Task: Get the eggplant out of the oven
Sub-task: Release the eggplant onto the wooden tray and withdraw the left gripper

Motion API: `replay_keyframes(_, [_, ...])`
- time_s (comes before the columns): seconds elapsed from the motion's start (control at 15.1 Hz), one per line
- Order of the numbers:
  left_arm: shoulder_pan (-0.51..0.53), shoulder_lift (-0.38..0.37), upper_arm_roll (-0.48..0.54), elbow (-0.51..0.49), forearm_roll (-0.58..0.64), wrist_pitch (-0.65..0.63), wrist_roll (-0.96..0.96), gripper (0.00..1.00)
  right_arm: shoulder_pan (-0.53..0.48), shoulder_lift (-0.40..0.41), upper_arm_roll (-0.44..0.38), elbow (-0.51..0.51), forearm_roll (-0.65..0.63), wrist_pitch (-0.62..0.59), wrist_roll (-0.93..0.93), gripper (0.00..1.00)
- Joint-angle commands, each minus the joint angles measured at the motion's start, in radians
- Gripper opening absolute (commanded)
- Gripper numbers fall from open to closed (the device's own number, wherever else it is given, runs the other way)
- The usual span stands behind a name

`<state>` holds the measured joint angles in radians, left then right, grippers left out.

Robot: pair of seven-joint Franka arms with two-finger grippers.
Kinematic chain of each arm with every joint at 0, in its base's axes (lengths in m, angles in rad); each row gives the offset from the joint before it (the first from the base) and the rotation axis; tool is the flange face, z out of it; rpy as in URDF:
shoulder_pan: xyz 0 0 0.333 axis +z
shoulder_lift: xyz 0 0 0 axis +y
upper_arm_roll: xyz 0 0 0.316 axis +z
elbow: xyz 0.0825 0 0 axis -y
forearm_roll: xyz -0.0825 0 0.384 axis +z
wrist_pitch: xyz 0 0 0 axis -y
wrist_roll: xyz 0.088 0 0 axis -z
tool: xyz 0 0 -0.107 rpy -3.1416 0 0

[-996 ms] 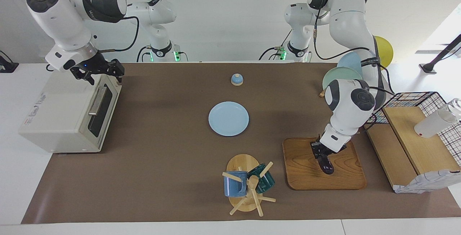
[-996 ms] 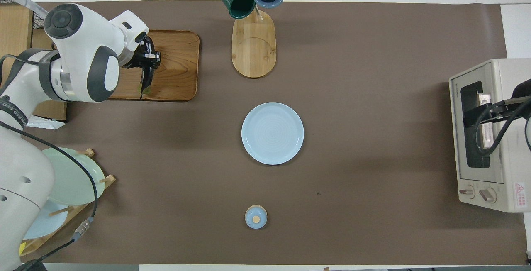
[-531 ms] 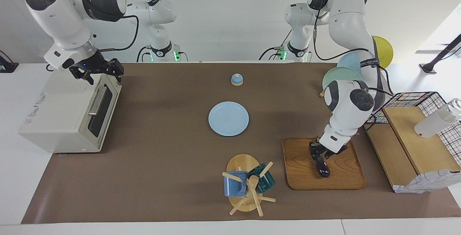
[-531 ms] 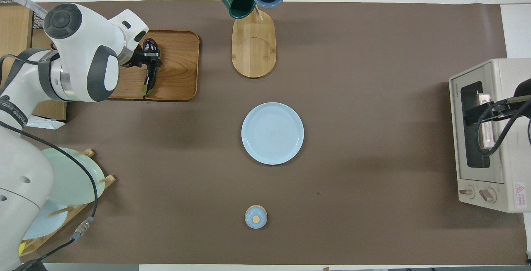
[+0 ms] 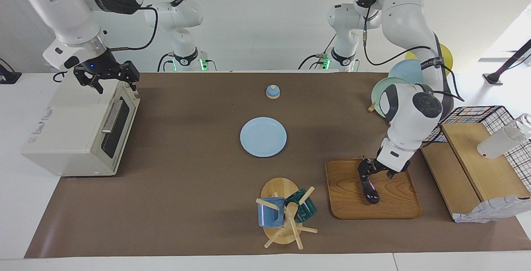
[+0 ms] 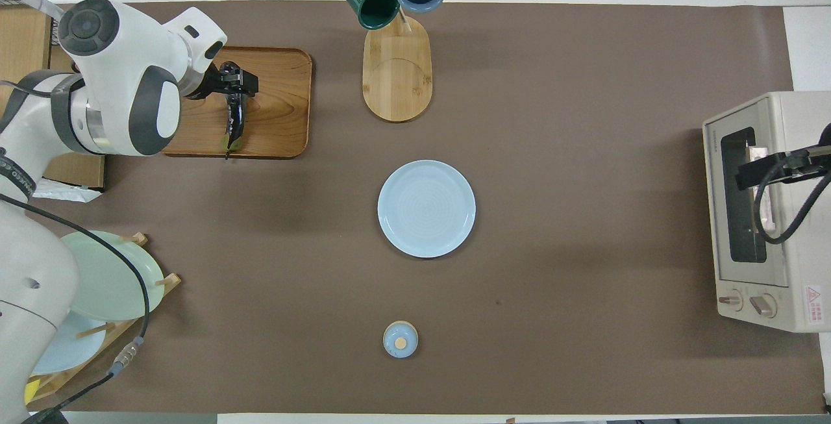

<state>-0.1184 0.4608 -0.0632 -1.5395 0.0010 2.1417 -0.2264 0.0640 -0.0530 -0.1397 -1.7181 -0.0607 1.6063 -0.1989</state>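
The dark purple eggplant (image 5: 370, 192) (image 6: 232, 122) lies on the wooden tray (image 5: 398, 200) (image 6: 279, 99) at the left arm's end of the table, its green stem toward the robots. My left gripper (image 5: 375, 173) (image 6: 235, 83) hangs open just over the end of the eggplant away from the stem, its fingers apart and not gripping it. The cream-white oven (image 5: 79, 125) (image 6: 766, 216) stands at the right arm's end with its glass door shut. My right gripper (image 5: 112, 79) (image 6: 776, 171) hovers open above the oven's top front edge, holding nothing.
A light blue plate (image 5: 263, 137) lies mid-table, with a small blue bell (image 5: 272, 91) nearer to the robots. A mug tree (image 5: 286, 213) with two mugs stands beside the tray. A plate rack (image 5: 394, 86) and a wire basket with wooden shelf (image 5: 477, 159) sit at the left arm's end.
My left gripper opened, let go of the eggplant and lifted slightly; the eggplant now rests on the tray. My right gripper rose a little above the oven.
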Motion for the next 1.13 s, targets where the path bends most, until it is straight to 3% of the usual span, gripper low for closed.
replay_keyframes(0.0, [0.000, -0.123, 0.003, -0.016, -0.004, -0.130, -0.042, 1.00, -0.003, -0.005, 0.000, 0.006, 0.036, -0.022, 0.018, 1.00])
replay_keyframes(0.46, [0.002, -0.384, 0.002, -0.063, 0.002, -0.458, -0.008, 1.00, -0.003, -0.004, 0.000, 0.011, 0.050, -0.022, 0.018, 1.00])
replay_keyframes(0.6, [-0.006, -0.428, 0.002, -0.092, 0.004, -0.531, 0.004, 1.00, -0.003, -0.004, 0.000, 0.012, 0.050, -0.020, 0.018, 1.00])
replay_keyframes(0.86, [-0.011, -0.499, -0.001, -0.204, 0.002, -0.542, -0.004, 1.00, -0.003, -0.004, 0.000, 0.012, 0.050, -0.020, 0.016, 1.00])
replay_keyframes(1.06, [0.000, -0.508, -0.004, -0.209, -0.027, -0.542, -0.002, 1.00, -0.003, -0.004, 0.000, 0.012, 0.050, -0.019, 0.016, 1.00])
